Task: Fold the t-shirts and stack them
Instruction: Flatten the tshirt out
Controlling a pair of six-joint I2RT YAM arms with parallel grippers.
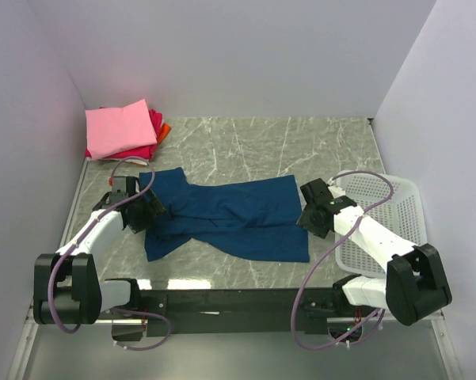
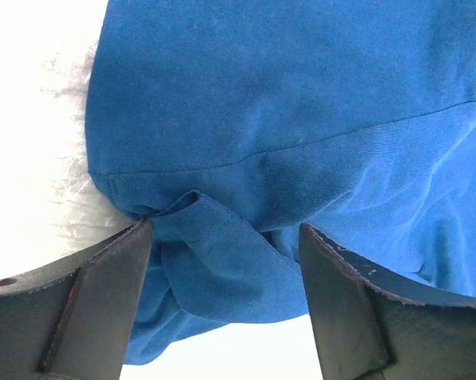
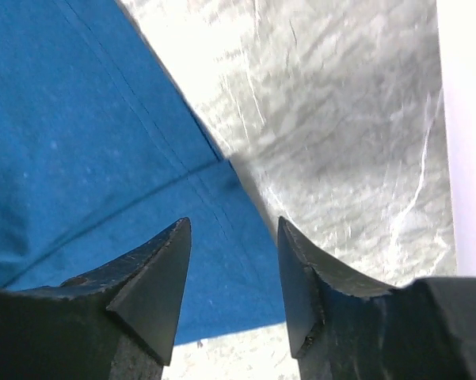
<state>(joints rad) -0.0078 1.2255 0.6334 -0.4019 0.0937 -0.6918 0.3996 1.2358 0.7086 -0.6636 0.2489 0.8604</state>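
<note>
A dark blue t-shirt lies spread but rumpled across the middle of the marble counter, with folds running through it, so its collar and sleeves are hard to pick out from above. The left pincer sits over the shirt's left edge and hides the cloth beneath it. In its own wrist view the left pincer stands spread, a bunched fold of blue cloth lies between the fingers, and the counter beside it is washed out to white. The right pincer is at the shirt's right edge. Seen close, the right pincer is parted with the hem's corner in the gap, and whether the fingers touch the cloth cannot be told. In the far left corner sits a folded stack topped by a pink shirt; of the magenta-red shirt and the orange shirt only edges show. A white mesh basket at the right is partly covered by the right arm.
</note>
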